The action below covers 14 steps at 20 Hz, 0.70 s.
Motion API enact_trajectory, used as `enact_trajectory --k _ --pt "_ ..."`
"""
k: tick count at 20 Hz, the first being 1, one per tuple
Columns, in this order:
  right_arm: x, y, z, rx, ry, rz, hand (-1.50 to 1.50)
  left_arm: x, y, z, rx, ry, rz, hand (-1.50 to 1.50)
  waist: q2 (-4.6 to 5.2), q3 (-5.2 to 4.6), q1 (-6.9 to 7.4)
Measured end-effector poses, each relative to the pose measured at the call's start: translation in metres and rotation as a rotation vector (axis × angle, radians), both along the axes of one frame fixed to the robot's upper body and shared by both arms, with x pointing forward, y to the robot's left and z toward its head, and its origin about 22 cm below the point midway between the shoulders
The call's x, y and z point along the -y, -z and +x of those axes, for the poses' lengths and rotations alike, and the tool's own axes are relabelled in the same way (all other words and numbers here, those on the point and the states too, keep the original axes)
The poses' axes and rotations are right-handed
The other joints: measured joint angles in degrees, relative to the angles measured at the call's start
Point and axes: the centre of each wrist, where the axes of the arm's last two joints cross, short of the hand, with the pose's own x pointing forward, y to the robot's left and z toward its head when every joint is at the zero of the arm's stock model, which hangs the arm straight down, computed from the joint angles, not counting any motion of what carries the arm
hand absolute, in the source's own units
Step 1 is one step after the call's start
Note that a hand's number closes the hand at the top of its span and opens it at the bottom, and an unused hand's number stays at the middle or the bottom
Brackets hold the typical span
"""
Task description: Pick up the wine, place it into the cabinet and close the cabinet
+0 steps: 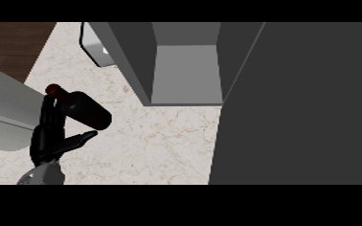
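The wine bottle (pixel 84 109) is dark with a red cap (pixel 52 89) and stands on the marble counter at the left. My left hand (pixel 48 136) is right beside it, on its left and near side. The fingers (pixel 48 115) run straight up along the bottle's neck and the thumb (pixel 79 139) sticks out below its body, so the hand is open. Whether it touches the bottle I cannot tell. The grey cabinet (pixel 184 72) stands open at the back centre, its inside bare. Its dark door (pixel 290 105) is swung out and fills the right side. My right hand does not show.
A pale rounded object (pixel 96 48) sits behind the cabinet's left wall. A grey block (pixel 14 110) lies along the counter's left edge, with wooden floor (pixel 21 43) beyond. Marble counter (pixel 163 143) stretches between the bottle and the door.
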Motion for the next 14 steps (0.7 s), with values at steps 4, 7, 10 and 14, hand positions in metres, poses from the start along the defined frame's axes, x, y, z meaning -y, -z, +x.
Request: enact_trajectory --k 4,7,10,14 --pt "-0.001 0.002 0.001 0.001 -0.006 0.01 -1.5 0.006 0.02 -0.001 -0.008 0.012 -0.024 -1.5 0.02 0.0 -0.03" --pt "-0.005 0.001 0.0 0.001 -0.018 0.014 -1.5 0.004 0.032 -0.005 -0.006 0.017 -0.052 -1.5 0.05 -0.03 -0.13" --pt "-0.006 -0.002 0.002 0.003 -0.022 0.014 -1.5 0.008 0.041 -0.004 0.009 0.024 -0.099 -1.5 0.1 -0.05 -0.2" --pt "-0.008 -0.004 0.002 0.003 -0.028 0.01 -1.5 0.01 0.046 0.0 0.027 0.044 -0.147 -1.5 0.15 -0.06 -0.33"
